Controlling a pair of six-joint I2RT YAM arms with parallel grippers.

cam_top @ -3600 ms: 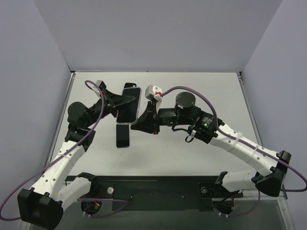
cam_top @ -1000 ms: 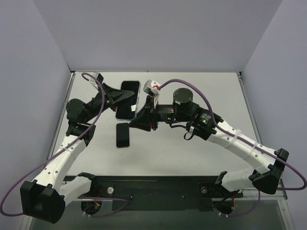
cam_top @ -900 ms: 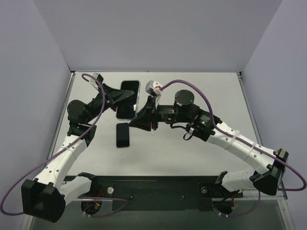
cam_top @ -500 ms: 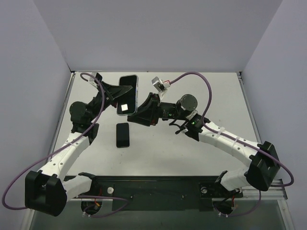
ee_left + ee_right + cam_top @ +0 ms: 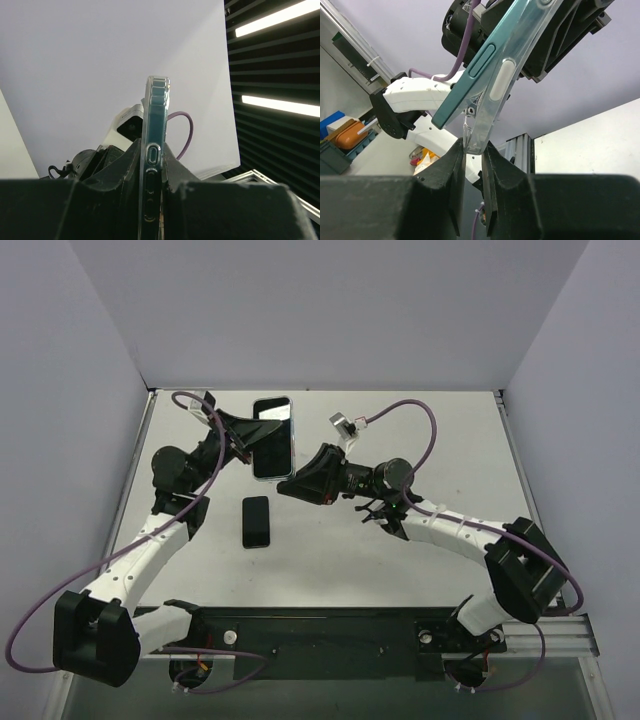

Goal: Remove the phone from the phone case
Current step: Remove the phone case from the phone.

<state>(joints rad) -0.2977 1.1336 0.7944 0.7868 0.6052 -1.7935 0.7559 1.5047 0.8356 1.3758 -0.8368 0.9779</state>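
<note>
A teal phone [image 5: 468,86] in a clear case [image 5: 511,56] is held up above the table, screen toward the top camera [image 5: 272,437]. My left gripper [image 5: 249,434] is shut on the cased phone's left edge; in the left wrist view the case [image 5: 155,112] stands edge-on between the fingers of my left gripper [image 5: 152,172]. My right gripper [image 5: 473,150] is shut on the case's lower corner, at the phone's lower right in the top view [image 5: 291,483]. In the right wrist view the phone's lower end stands away from the case.
A second black phone [image 5: 257,522] lies flat on the table below the held one. The table's back wall is just behind the left gripper. The purple cable [image 5: 405,416] of the right arm arcs above the table's middle.
Both grippers have carried the cased phone a little farther back. The right arm has swung in and lowered its wrist, now gripping the case's lower corner.
</note>
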